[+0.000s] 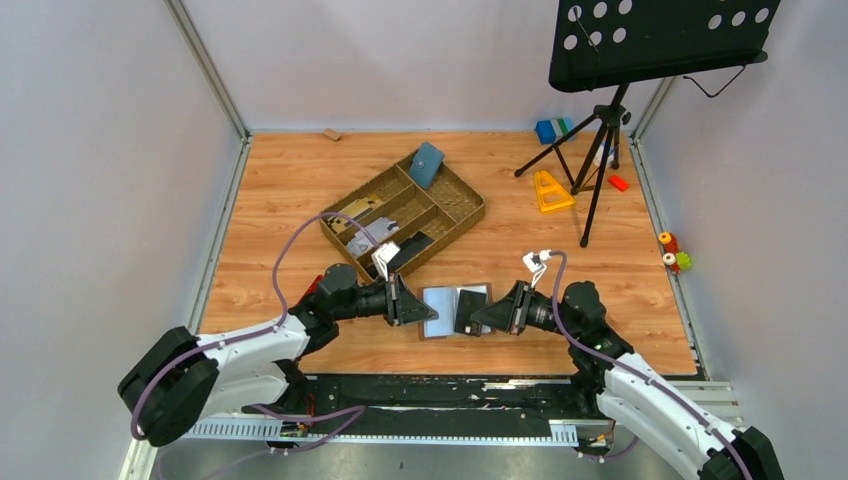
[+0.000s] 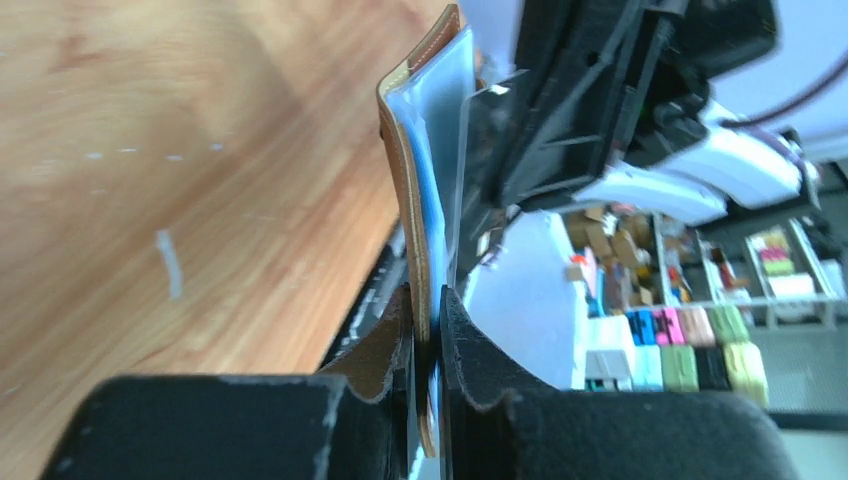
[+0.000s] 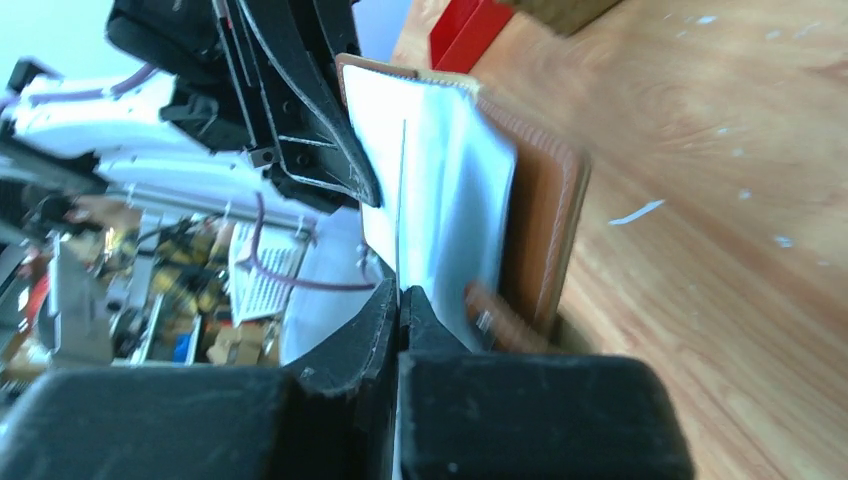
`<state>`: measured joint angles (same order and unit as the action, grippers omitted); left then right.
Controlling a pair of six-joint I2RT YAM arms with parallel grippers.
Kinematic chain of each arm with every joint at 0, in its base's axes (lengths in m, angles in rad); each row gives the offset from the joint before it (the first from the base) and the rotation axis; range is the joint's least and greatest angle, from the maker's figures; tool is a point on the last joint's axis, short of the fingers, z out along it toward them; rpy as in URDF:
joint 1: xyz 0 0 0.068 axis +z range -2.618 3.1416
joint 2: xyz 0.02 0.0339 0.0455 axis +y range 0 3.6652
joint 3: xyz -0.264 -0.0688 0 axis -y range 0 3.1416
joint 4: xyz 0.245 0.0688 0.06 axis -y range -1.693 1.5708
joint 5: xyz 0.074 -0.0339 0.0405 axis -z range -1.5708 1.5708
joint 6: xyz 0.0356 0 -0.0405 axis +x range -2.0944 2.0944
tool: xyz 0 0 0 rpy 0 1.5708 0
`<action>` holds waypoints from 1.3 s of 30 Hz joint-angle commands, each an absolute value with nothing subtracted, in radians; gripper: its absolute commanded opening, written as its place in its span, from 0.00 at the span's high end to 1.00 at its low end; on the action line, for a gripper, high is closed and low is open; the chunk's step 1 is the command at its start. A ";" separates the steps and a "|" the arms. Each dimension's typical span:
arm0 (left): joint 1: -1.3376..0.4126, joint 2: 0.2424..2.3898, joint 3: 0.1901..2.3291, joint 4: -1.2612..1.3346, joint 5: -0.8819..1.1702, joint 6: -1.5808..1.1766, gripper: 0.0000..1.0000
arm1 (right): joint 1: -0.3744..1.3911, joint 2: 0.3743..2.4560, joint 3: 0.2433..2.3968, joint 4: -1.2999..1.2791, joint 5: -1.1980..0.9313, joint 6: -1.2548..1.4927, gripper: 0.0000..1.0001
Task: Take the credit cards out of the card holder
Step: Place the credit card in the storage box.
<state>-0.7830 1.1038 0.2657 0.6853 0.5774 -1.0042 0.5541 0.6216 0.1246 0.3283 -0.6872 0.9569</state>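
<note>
The brown card holder (image 1: 440,312) lies open low over the wooden floor between my two grippers, grey inside with shiny sleeves. My left gripper (image 1: 408,303) is shut on its left edge. In the left wrist view the jaws (image 2: 428,320) pinch the brown cover (image 2: 408,200) and a clear sleeve over something blue. My right gripper (image 1: 492,314) is shut at the holder's right side. In the right wrist view it (image 3: 400,300) pinches a thin leaf at the card holder (image 3: 548,230); whether this is a sleeve or a card I cannot tell. The closing tab (image 3: 498,318) hangs beside it.
A wicker tray (image 1: 455,222) with compartments stands behind the grippers, a blue-teal pouch (image 1: 427,165) in its far end. A music stand's tripod (image 1: 598,150), a yellow piece (image 1: 550,190), a red block (image 1: 618,182) and small toys (image 1: 672,250) stand at the right.
</note>
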 commanded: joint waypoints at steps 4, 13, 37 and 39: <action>-0.726 1.060 0.472 0.079 0.416 -0.692 1.00 | 0.553 0.568 0.318 0.005 -0.328 0.774 1.00; -0.726 1.094 0.569 -0.246 0.228 -0.528 1.00 | 0.563 0.918 0.597 0.038 -0.170 0.821 1.00; -0.594 1.002 0.393 -0.365 0.165 -0.720 1.00 | 0.900 1.690 1.018 0.270 0.340 1.328 1.00; -0.587 0.997 0.395 -0.363 0.183 -0.732 1.00 | 0.901 1.720 1.041 0.257 0.344 1.343 1.00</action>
